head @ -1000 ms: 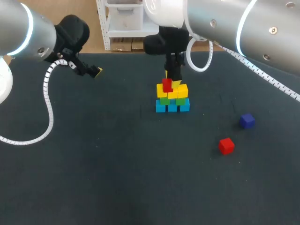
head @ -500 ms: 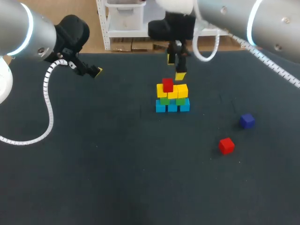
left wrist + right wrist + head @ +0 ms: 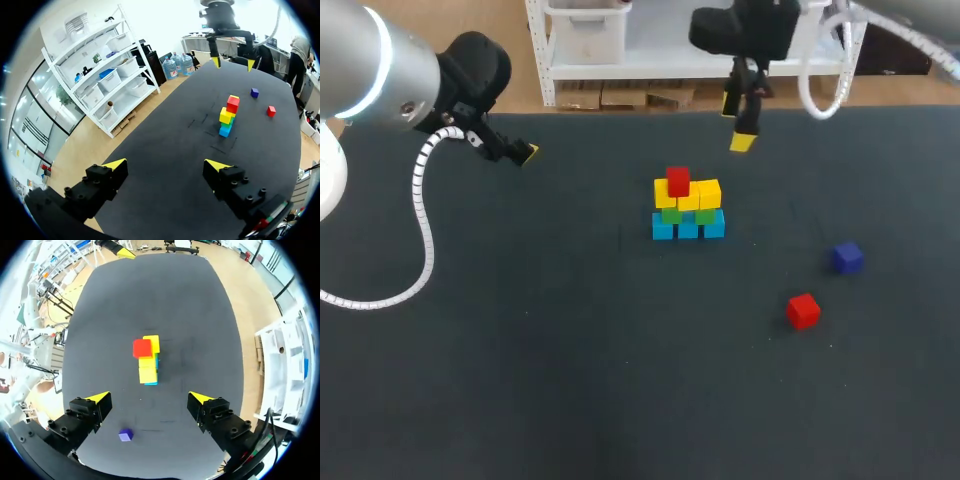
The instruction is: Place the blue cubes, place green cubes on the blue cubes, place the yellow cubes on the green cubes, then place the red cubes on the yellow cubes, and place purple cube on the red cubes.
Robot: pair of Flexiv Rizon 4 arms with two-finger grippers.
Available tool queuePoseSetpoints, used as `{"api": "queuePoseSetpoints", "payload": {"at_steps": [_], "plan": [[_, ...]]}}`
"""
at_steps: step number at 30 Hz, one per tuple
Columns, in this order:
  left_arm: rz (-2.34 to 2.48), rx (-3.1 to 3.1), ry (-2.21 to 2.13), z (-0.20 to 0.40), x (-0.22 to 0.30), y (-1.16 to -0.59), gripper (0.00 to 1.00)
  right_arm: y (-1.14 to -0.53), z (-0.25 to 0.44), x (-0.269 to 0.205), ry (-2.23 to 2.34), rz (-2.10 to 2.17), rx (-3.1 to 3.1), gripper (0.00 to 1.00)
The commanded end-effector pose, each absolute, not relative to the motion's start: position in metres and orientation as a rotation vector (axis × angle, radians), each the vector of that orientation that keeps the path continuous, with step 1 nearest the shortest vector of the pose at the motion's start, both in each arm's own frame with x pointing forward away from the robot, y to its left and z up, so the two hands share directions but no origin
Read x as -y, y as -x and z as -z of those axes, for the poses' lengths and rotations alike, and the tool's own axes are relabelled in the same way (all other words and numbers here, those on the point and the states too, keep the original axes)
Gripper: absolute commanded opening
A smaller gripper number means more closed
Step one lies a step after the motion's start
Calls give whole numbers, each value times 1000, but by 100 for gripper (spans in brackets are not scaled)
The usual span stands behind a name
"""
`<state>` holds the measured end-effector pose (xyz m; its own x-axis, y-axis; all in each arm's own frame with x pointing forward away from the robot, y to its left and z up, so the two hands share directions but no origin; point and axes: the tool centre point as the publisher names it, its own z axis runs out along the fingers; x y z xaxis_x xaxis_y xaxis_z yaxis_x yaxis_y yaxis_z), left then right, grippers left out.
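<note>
The cube stack point(image 3: 687, 207) stands mid-table: three blue cubes point(image 3: 688, 229) at the bottom, green ones point(image 3: 672, 213) above, yellow cubes point(image 3: 710, 192) on those, and one red cube point(image 3: 678, 181) on the top left. A loose red cube point(image 3: 803, 310) and the purple cube point(image 3: 847, 257) lie to the right. My right gripper point(image 3: 740, 122) hangs open and empty above and behind the stack; from its wrist the stack point(image 3: 147, 360) lies ahead of the right gripper point(image 3: 149, 397) and the purple cube point(image 3: 125, 434) lies under it. My left gripper point(image 3: 525, 153) is open at the far left, away from the stack point(image 3: 227, 117).
The dark table point(image 3: 520, 350) has wide free room in front and to the left of the stack. In the left wrist view, the purple cube point(image 3: 255, 92) and loose red cube point(image 3: 271, 110) lie beyond the stack, near the right gripper point(image 3: 232, 62).
My right gripper has let go of the red cube on top of the stack, opened, and risen back and to the right. The left arm has not moved.
</note>
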<state>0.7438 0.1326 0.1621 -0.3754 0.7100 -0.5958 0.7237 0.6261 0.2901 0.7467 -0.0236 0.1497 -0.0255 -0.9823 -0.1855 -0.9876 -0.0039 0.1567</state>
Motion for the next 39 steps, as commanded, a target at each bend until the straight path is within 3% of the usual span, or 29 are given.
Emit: {"api": "queuePoseSetpoints", "payload": {"at_steps": [1,25,39], "plan": [[34,-2139,-1125,-162,-135,-745,100,-718,-147,35,2014,-223,-2089,100],[34,-2139,-1125,-162,-135,-745,100,-659,-123,45,2065,-116,-2143,100],[34,-2139,-1125,-162,-135,-745,100,-637,-105,78,2081,-81,-2133,100]]}}
